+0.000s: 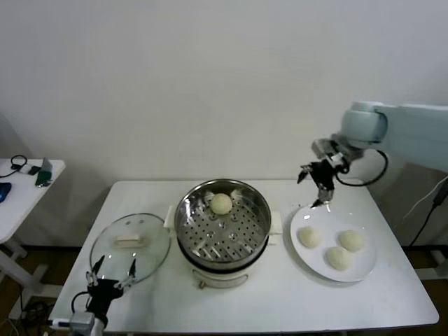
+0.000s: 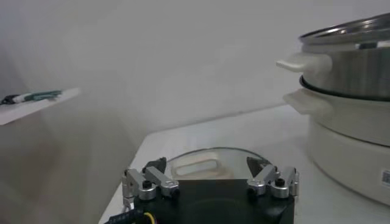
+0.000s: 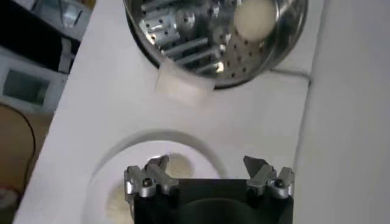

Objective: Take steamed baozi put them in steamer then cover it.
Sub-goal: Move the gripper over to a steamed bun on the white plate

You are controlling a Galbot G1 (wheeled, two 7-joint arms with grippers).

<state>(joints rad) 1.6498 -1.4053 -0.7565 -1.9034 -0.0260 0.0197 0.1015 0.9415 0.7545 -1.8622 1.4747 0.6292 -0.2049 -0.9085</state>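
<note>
- The white table stands in front of a plain white wall.
- A flat white plate lies on the right part of this table.
- A small side table at the far left carries a few small objects, too small to identify.

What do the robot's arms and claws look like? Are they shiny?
The right arm is smooth, rounded and pale blue-grey, with a black cable looping at the wrist. The right gripper is black with slim pointed fingers. The left gripper is black too, and close up its fingers have shiny silver metal blocks with dark screws.
</note>
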